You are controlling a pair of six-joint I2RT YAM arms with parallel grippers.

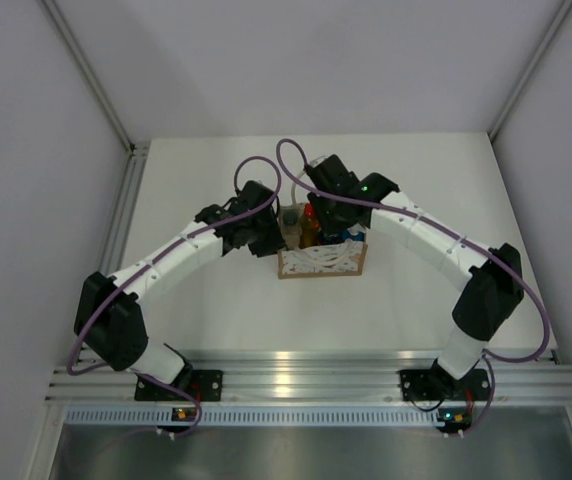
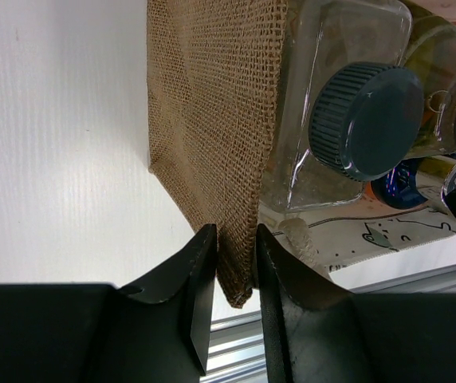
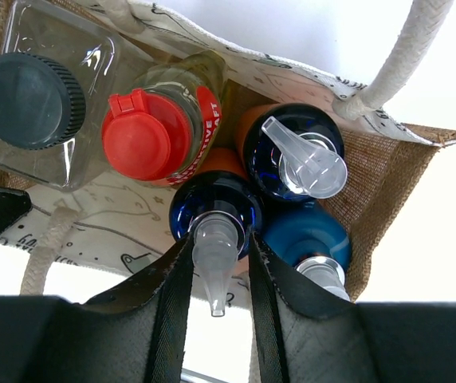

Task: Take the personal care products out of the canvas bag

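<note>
The canvas bag (image 1: 321, 262) stands mid-table with all five bottles upright inside. In the right wrist view they are the pale bottle with dark grey cap (image 3: 29, 100), the amber bottle with red cap (image 3: 144, 132), two orange bottles with dark blue caps (image 3: 216, 203) (image 3: 292, 152) and one with a light-blue cap (image 3: 308, 235). My right gripper (image 3: 220, 243) is closed round the clear pump head of the nearer dark-blue-capped bottle. My left gripper (image 2: 236, 235) is shut on the bag's burlap side wall (image 2: 212, 120), next to the grey-capped bottle (image 2: 367, 120).
The back white rope handle stands up at the bag's rim; the front one hangs down. Grey enclosure walls close in the white table (image 1: 216, 310) at left, right and back. An aluminium rail (image 1: 306, 380) with both arm bases runs along the near edge.
</note>
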